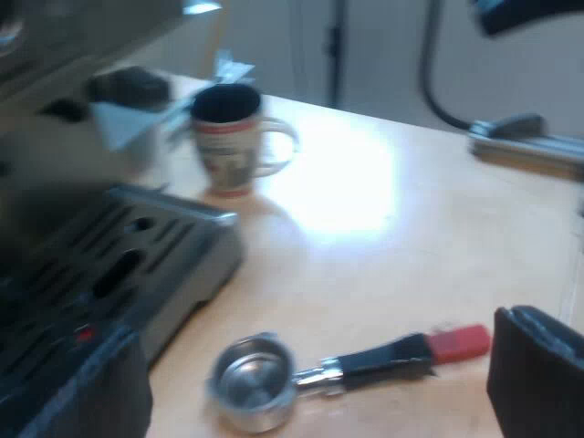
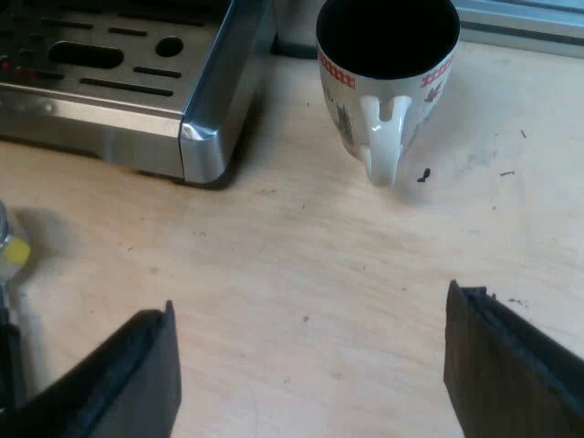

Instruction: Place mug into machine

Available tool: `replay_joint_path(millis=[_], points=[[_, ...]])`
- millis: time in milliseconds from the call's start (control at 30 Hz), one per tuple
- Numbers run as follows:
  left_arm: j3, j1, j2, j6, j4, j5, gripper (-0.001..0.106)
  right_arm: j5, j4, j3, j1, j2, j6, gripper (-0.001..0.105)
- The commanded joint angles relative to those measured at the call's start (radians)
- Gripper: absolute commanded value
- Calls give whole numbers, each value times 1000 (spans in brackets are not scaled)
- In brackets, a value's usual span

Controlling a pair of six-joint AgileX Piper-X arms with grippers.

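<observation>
A white mug (image 1: 230,137) with red printed bands and a dark inside stands upright on the wooden table beside the espresso machine's drip tray (image 1: 137,260). In the right wrist view the mug (image 2: 388,78) faces me with its handle toward the camera, next to the tray's metal corner (image 2: 205,137). My right gripper (image 2: 310,365) is open, its fingers wide apart and a short way from the mug. My left gripper (image 1: 315,392) is open over the loose metal holder (image 1: 251,379), whose dark handle ends in red (image 1: 461,342).
The slotted drip tray (image 2: 109,64) lies low over the table. A metal bar (image 1: 529,151) lies at the far table edge. A small yellow-tipped object (image 2: 11,251) sits near one of my right fingers.
</observation>
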Motion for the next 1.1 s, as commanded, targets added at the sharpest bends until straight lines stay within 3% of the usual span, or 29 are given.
replay_joint_path(millis=[33,133,167,267,300,467,567,700,767,900,1100], points=[[-10,-60,34,14,-44,-23,77,-1,-56,18,0,7,-21,63],[-10,-107,66,20,-73,-51,77,-1,-124,61,0,10,-21,63],[-10,-154,99,54,-112,-56,77,-1,-161,86,0,10,-21,63],[-10,-167,113,65,-125,-56,77,1,-211,117,0,10,-19,63],[-4,-200,153,65,-153,-84,77,9,-325,178,0,11,-15,63],[59,-206,190,65,-238,-115,77,44,-464,267,0,11,-13,63],[106,-206,219,5,-316,-119,77,44,-586,334,0,11,-11,63],[142,-206,273,-103,-387,-138,77,50,-705,414,0,13,60,63],[142,-206,304,-124,-396,-138,77,62,-754,439,0,16,77,63],[142,-206,365,-127,-410,-138,77,119,-857,491,0,16,77,63],[142,-206,436,-127,-437,-180,77,119,-869,548,0,16,77,63]])
